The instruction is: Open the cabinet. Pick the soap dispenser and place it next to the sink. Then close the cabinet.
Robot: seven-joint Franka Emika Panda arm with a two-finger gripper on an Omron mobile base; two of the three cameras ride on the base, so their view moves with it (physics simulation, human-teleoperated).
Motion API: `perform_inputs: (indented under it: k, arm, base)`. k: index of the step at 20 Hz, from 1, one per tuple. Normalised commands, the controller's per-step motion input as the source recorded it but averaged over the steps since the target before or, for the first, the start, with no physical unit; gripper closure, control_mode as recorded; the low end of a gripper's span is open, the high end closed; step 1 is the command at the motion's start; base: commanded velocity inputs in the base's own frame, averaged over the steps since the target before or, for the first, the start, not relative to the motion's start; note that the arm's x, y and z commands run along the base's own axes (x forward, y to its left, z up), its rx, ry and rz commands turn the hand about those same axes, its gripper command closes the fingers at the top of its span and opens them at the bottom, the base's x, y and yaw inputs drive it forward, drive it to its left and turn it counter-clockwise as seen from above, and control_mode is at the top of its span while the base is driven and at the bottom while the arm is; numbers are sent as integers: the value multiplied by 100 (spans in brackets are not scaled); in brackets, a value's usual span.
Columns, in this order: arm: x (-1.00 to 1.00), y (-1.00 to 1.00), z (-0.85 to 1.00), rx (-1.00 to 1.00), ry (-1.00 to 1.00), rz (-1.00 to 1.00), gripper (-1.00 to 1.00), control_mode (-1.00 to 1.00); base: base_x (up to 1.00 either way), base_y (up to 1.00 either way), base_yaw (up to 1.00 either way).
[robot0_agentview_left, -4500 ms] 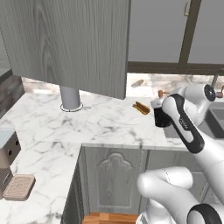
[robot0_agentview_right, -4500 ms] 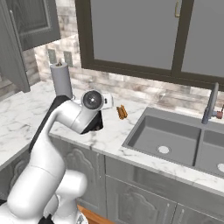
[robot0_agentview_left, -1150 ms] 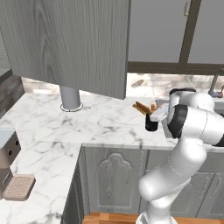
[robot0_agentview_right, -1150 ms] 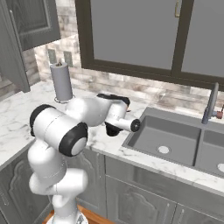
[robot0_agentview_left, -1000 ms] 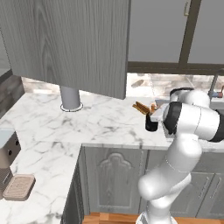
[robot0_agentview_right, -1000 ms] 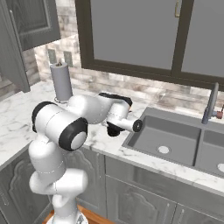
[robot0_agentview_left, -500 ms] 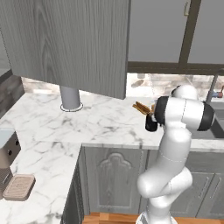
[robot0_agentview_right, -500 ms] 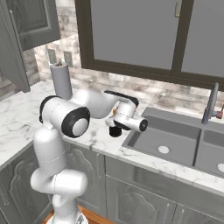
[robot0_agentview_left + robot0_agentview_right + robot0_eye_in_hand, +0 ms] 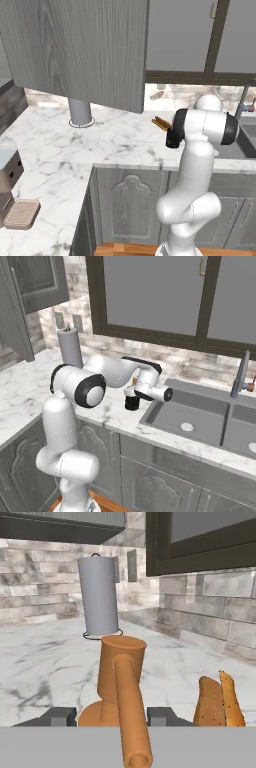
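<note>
Your gripper has its two dark fingers set on either side of the orange-brown soap dispenser, closed on its round lower body, so you are holding it. From the hand view the pump head and long spout of the dispenser point back toward the camera, straight up between the fingertips. Just to the right of the gripper in that view, close beside it, a pair of brown speckled slices of bread stand on edge on the white marble counter. Farther ahead of the gripper, well apart from it, a grey paper towel roll stands upright on the same counter near the brick backsplash. From the right base view the gripper hangs low over the counter right at the left rim of the sink, with the basin just beyond it and the faucet well off on the far side. From the left base view the cabinet is up and away from the gripper, and its grey wood-grain door is swung open toward you.
</note>
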Motion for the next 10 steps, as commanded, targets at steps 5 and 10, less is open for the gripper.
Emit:
perform_inputs:
  k: [5,10]
  arm:
    - [4,4,-34,0,-3,0,100,-100]
    - [-21,16,-46,-2,-15,0,100,-100]
  base:
    - [0,0,0]
    - [0,0,0]
